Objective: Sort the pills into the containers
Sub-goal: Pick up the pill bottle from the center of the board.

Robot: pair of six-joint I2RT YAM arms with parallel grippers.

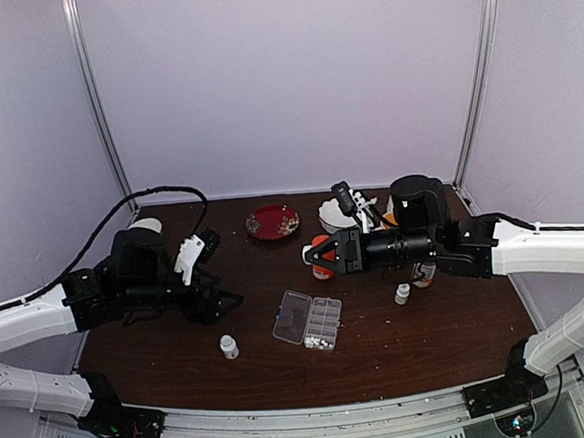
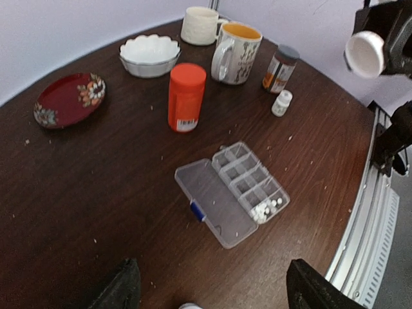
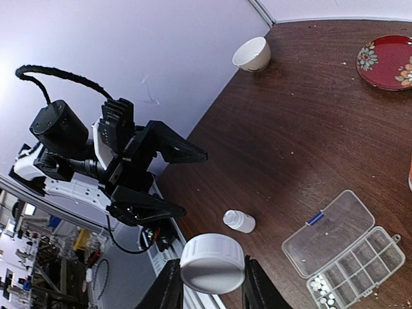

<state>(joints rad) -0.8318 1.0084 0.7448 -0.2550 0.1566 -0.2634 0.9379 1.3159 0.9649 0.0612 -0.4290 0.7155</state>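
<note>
Between the fingers of the right gripper (image 3: 212, 288) a white ribbed cap (image 3: 212, 261) is clamped from both sides and held up off the table, while the left gripper (image 3: 194, 182) hangs over the table's left side with its jaws wide apart and nothing between them. Nearer the front edge, between the two arms, lies the pill organizer (image 2: 222, 199), a flat box of clear plastic whose hinged lid is swung fully back onto the wood, with a small blue latch at the lid's edge. Its cells (image 2: 248, 174) run in two rows, and the two end cells nearest the front edge hold a small cluster of white pills (image 2: 267, 207). A small white bottle (image 1: 229, 346) sits apart to the organizer's left. Toward the back are an orange bottle (image 2: 186, 96), two mugs (image 2: 235, 53), an amber bottle (image 2: 280, 67) with a grey cap, a second small white bottle (image 2: 281, 103) just beside it, a white scalloped bowl (image 2: 150, 56) and a red flowered plate (image 2: 69, 100). The table (image 1: 431, 350) is dark brown wood dotted with pale specks, and pale lilac walls (image 1: 282, 79) with thin metal posts close it in
</note>
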